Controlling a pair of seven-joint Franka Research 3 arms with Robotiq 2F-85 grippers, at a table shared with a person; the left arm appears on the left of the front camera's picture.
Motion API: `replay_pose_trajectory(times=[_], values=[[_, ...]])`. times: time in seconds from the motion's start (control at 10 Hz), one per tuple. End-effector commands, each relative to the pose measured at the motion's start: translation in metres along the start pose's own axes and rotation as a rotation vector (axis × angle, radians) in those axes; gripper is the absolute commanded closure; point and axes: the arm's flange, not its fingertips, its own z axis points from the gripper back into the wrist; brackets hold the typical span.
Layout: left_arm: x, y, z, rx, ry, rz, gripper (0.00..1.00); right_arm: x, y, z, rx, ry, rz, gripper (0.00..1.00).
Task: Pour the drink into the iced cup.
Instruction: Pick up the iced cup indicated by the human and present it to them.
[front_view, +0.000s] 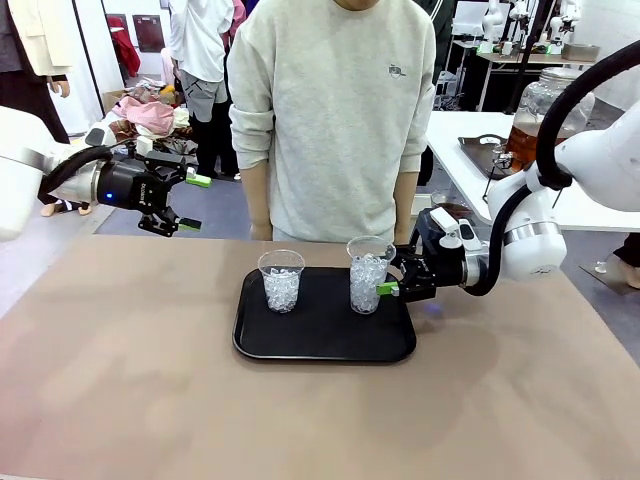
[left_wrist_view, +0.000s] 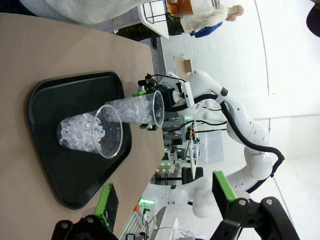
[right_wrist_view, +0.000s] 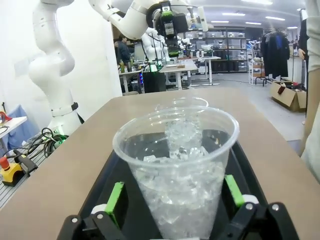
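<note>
brown table (front_view: 120, 360) from the front: a black tray (front_view: 320, 345) holds a left cup (front_view: 281, 280) and a right cup (front_view: 368, 275), both iced. right gripper (front_view: 388, 285) straddles the right cup. left gripper (front_view: 193, 203) hangs open, empty. the drink (front_view: 522, 140) sits in a jar far behind.

left wrist: left gripper (left_wrist_view: 165, 200) spread wide, well away from both cups.

right wrist: green pads (right_wrist_view: 116, 197) flank the right cup (right_wrist_view: 175, 165), gaps showing, not clenched.

Bright, even indoor light
Ceiling strips (right_wrist_view: 234, 21) glowed beyond the tray (front_view: 325, 340); faint shadow lay beside it; wrist views bowed at edges.
</note>
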Motion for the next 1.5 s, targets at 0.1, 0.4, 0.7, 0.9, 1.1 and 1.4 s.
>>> replay_pose_trajectory(times=[0.1, 0.4, 0.7, 0.9, 1.1, 1.4], values=[[0.0, -0.001, 0.0, 0.002, -0.004, -0.002, 0.0, 0.003, -0.012, -0.019, -0.036, -0.014, -0.04, 0.0], [0.0, -0.001, 0.0, 0.002, -0.004, -0.002, 0.0, 0.003, -0.014, -0.032, -0.032, -0.006, -0.06, 0.0], [0.0, -0.001, 0.0, 0.002, -0.004, -0.002, 0.0, 0.002, -0.014, -0.035, -0.041, -0.002, -0.063, 0.0], [0.0, -0.001, 0.0, 0.002, -0.004, -0.002, 0.0, 0.001, -0.014, -0.035, -0.038, -0.012, -0.072, 0.0], [0.0, -0.001, 0.0, 0.002, -0.004, -0.002, 0.0, 0.001, -0.014, -0.035, -0.028, -0.04, -0.073, 0.31], [0.0, -0.001, 0.0, 0.002, -0.004, -0.002, 0.0, 0.005, -0.012, -0.032, -0.004, -0.061, -0.084, 0.31]])
